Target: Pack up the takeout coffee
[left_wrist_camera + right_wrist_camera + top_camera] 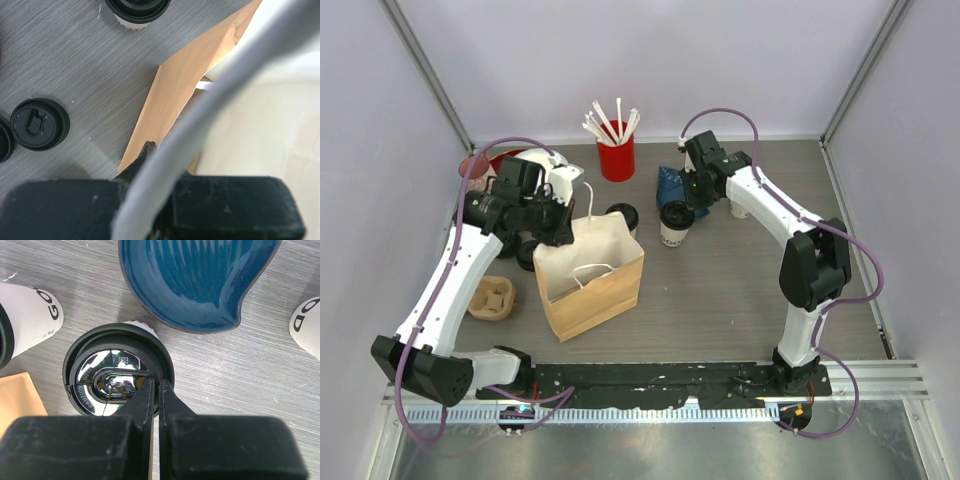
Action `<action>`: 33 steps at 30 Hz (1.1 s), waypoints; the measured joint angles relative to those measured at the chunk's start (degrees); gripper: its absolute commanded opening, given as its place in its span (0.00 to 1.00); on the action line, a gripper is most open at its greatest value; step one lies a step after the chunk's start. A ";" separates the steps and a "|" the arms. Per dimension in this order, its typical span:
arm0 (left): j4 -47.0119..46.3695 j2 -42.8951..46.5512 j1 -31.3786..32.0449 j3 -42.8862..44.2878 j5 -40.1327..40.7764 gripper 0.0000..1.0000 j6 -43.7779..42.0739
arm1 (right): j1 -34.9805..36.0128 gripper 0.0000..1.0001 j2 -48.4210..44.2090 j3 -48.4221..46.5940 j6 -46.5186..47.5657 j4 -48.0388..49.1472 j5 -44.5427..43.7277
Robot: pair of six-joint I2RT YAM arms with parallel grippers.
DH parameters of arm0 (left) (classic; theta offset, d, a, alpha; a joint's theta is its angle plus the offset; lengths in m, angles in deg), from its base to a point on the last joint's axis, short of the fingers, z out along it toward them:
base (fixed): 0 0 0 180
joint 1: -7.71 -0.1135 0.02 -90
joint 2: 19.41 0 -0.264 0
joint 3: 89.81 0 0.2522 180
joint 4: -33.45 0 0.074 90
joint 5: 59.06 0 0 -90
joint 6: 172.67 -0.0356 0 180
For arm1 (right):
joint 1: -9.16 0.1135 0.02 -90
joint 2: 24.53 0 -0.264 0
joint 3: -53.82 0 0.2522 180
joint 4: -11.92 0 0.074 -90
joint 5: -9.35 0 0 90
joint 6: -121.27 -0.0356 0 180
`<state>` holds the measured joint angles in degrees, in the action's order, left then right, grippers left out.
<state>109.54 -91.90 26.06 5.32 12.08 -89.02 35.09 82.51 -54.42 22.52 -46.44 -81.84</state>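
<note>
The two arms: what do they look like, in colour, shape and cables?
Both the left arm and the right arm have white links with black joints. A thin purple cable loops along each. The fingers are black and tapering.

The tabletop [280,375] looked matt, grey, finely grained; the takeout coffee [118,371] had a glossy black plastic lid; the blue bowl [200,280] gleamed, glazed; the paper bag [595,290] was matt brown.

overhead view down from behind, wrist views close, downward — all share bag [590,275]
</note>
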 measured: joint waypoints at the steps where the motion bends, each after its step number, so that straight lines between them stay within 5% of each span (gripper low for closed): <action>1: 0.02 0.00 0.00 0.00 -0.42 0.00 0.00 | 0.00 0.01 0.00 -0.33 0.11 -0.50 -0.02; 16: -2.47 -3.76 1.01 0.81 -6.80 0.00 1.40 | 1.86 0.01 -11.65 -15.30 4.24 -12.15 -0.55; 25: -4.39 -6.32 5.09 2.27 -6.69 0.00 2.29 | 16.52 0.01 -20.74 -30.14 8.96 -17.79 4.09; 33: -4.55 -6.54 6.86 2.84 -6.64 0.00 2.89 | 23.80 0.01 -17.53 -32.57 12.15 -23.89 4.11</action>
<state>104.99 -98.43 32.92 8.16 5.44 -86.13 58.89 64.98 -86.99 34.67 -70.33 -77.73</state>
